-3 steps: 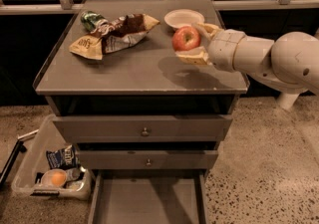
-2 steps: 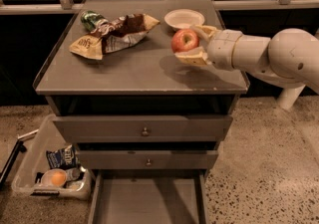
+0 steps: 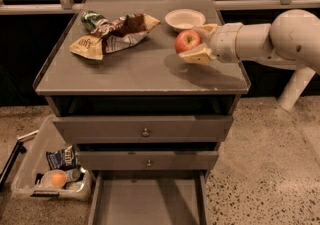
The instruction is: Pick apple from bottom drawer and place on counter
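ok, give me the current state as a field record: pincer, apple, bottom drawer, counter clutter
pincer: over the right side of the counter, shut on the apple
apple: red, held between the fingers, just in front of the white bowl
white bowl: rear right of counter
chip bags: rear left of counter
bottom drawer: pulled open, no apple in it
bin: on floor left of cabinet, holds packets
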`<action>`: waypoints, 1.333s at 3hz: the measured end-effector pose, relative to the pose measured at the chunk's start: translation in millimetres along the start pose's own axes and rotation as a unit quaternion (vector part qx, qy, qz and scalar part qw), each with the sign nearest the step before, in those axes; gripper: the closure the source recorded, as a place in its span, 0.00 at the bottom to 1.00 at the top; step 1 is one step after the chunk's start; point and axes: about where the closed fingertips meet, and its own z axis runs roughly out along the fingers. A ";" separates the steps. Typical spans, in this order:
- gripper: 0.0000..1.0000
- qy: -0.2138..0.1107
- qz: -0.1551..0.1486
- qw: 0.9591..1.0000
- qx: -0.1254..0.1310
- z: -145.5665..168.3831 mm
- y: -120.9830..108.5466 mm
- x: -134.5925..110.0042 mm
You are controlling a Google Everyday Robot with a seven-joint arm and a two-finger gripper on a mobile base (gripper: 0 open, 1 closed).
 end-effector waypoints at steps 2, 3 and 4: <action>1.00 0.047 0.004 0.997 -0.058 9.4 0.7 23.2; 1.00 0.062 0.005 0.994 -0.087 19.3 5.0 33.7; 1.00 0.067 0.005 0.992 -0.106 27.6 11.2 41.9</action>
